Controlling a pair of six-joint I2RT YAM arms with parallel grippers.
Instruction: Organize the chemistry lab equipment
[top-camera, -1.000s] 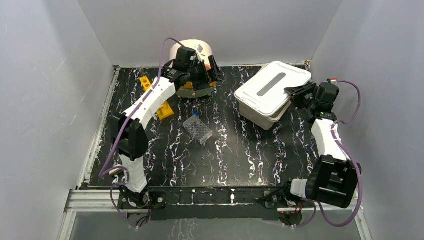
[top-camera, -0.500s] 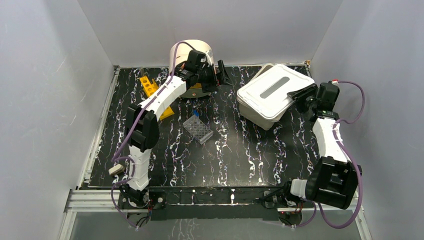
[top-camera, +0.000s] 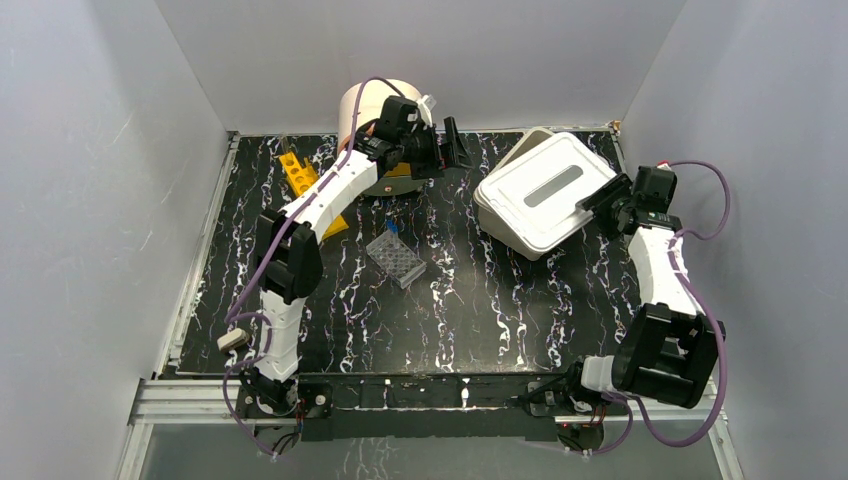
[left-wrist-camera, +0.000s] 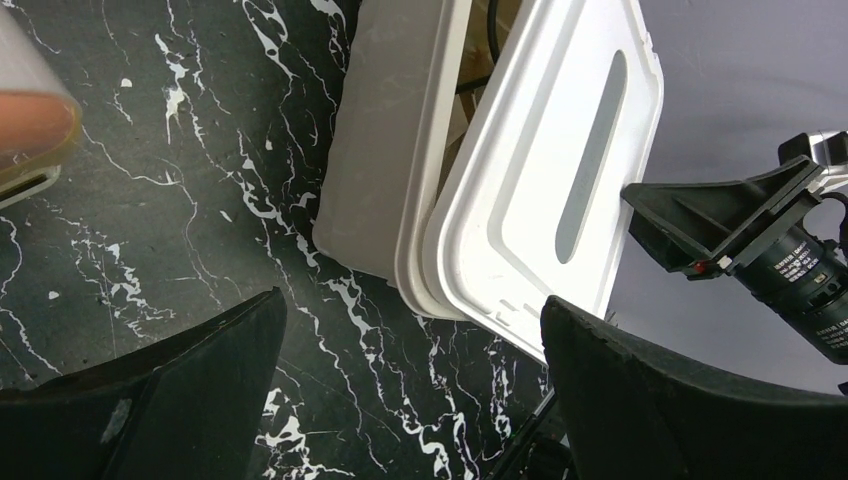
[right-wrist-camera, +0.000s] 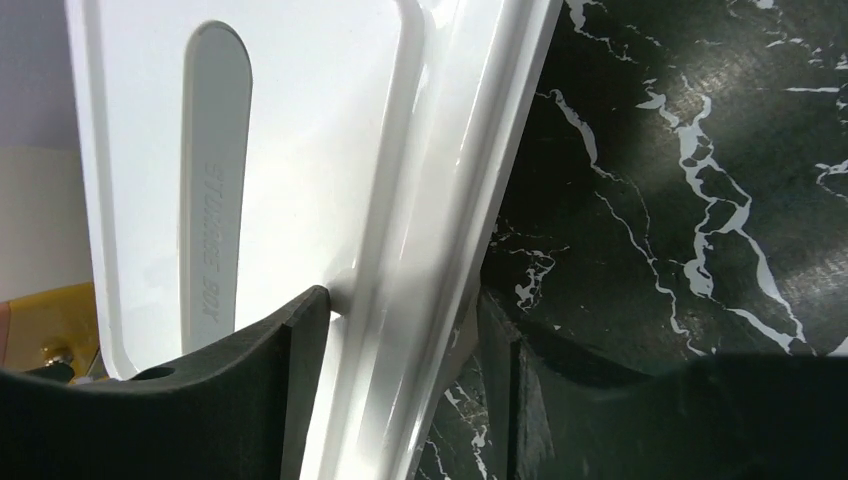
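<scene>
A clear well plate lies mid-table, with a small blue item behind it. The yellow rack stands at the back left, partly under my left arm. The dishes, slides, scissors, glasses, triangle and brush are out of view. My left gripper is open and empty, in the air beside the drawer unit; in its own view it looks down at the table beside the bin. My right gripper is opening at the right rim of the white lid, which sits tilted over the bin; its own view shows the rim between the jaws.
The white bin stands at the back right, its wall also in the left wrist view, with the grey-slotted lid raised askew on it. The round drawer unit stands at the back centre. Grey walls enclose the table.
My left gripper has swung right, away from the front of the drawer unit and toward the bin. My right gripper has lowered the lid, which still sits askew, and is now opening.
</scene>
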